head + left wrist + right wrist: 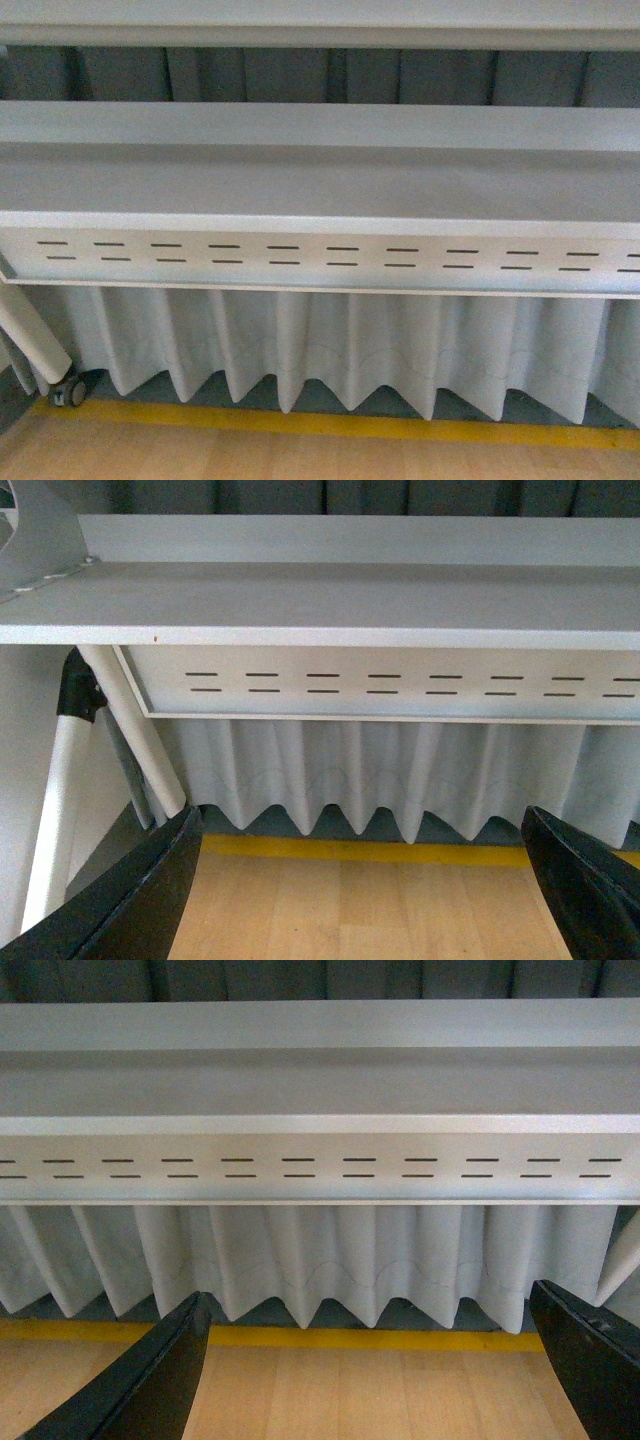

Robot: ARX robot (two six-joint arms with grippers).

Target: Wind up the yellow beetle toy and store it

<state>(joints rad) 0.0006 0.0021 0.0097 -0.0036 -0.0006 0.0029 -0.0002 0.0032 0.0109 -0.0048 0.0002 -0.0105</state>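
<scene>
The left gripper is spread wide. Its two black fingers sit at the far edges of its wrist view with nothing between them. The right gripper is spread just as wide and is equally empty.

Both hang low and point forward. Ahead of each is a grey shelf, with a slotted panel under its front edge and a pleated curtain hanging below that. Nearest the fingertips, a yellow stripe crosses the wooden floor. A white leg slants down on the outer side of the left gripper. The front view shows neither arm, only the same shelf and a caster wheel at floor level.

The yellow beetle toy appears in none of the three views. It is not between either pair of jaws, not on the visible stretch of shelf, and not on the floor ahead of the fingers. Where it lies cannot be told.

The wide-open, level pose looks like a ready stance: the jaws are apart because nothing has been picked up. Aimed this low, the wrist cameras look under and across the shelf rather than down onto it. By this reading the task has hardly begun. The next move probably calls for finding the toy, since no grip for winding can be planned until it is in sight.
</scene>
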